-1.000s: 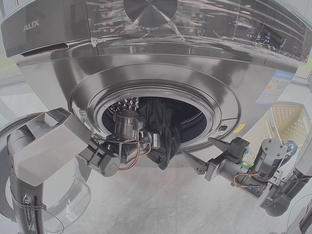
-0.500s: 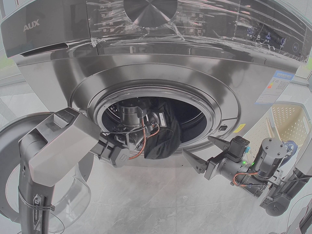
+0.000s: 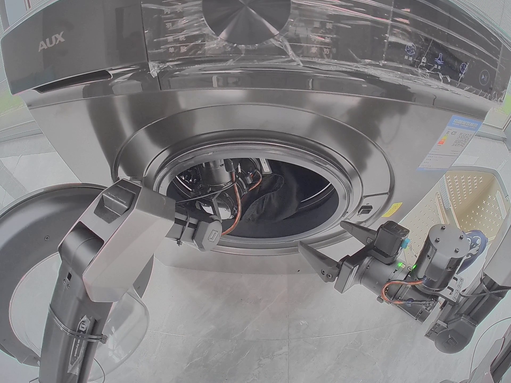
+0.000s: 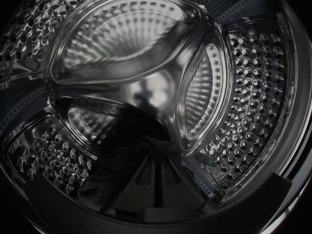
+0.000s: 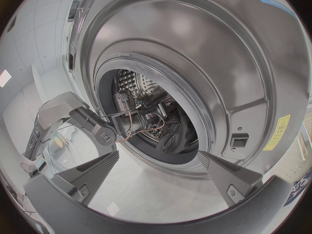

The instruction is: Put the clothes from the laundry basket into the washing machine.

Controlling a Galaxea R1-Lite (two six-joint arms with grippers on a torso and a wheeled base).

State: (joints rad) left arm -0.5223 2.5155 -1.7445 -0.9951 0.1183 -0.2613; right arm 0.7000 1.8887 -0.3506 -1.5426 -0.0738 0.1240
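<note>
Steel drum (image 4: pixel 253 91), dark garment (image 4: pixel 107 169) apparently between fingers (image 4: pixel 143 182)

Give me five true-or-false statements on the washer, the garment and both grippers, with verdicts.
1. The door is shut. False: it stands open.
2. The left gripper is inside the drum. True.
3. The right gripper holds the garment. False: it is open and empty, in front of the washer.
4. The garment is dark. True.
5. The garment lies outside the washer. False: it is in the drum's mouth, at the left gripper.
</note>
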